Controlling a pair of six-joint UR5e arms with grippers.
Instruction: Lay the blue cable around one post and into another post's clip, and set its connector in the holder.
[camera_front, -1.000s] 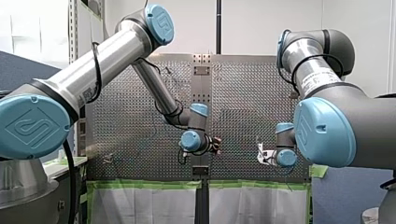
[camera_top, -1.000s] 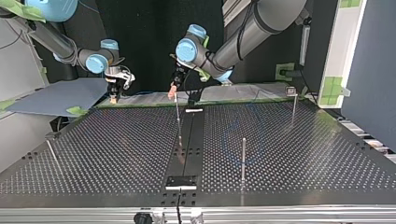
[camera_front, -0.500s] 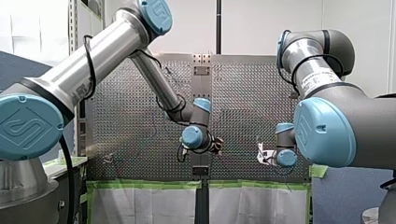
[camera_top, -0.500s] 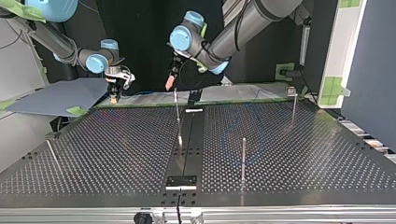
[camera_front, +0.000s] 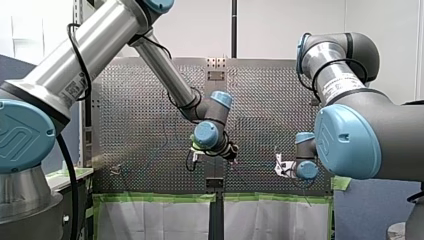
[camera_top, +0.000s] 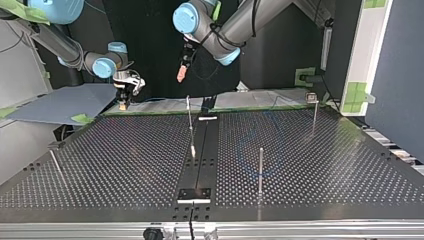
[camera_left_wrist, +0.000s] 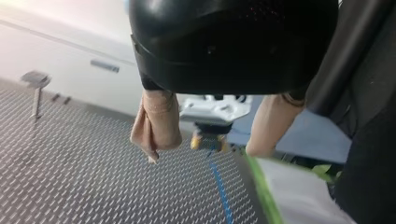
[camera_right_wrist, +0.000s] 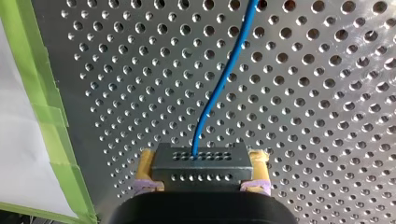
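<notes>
My right gripper (camera_right_wrist: 201, 170) is shut on the connector (camera_right_wrist: 219, 163), a dark block with rows of holes held between its yellow pads (camera_right_wrist: 145, 169). The blue cable (camera_right_wrist: 224, 74) runs from the connector out over the perforated plate. In the top view this gripper (camera_top: 122, 102) hangs at the table's far edge, on the left. My left gripper (camera_top: 182, 75) hangs well above the far edge, over the middle post (camera_top: 190, 122). Its beige fingers (camera_left_wrist: 156, 126) stand open with nothing between them; the blue cable (camera_left_wrist: 219, 186) shows past them.
Thin posts stand on the table (camera_top: 125, 165): one at the right (camera_top: 260, 167), one at the far right with a clip on top (camera_top: 311, 96), a leaning one at the left (camera_top: 56, 165). A small black plate (camera_top: 195, 194) sits at the near middle. Green tape (camera_right_wrist: 42, 93) lines the edge.
My left arm has lifted, and its open gripper has risen away from the middle post towards the top view's upper left. My right arm has held still with the connector.
</notes>
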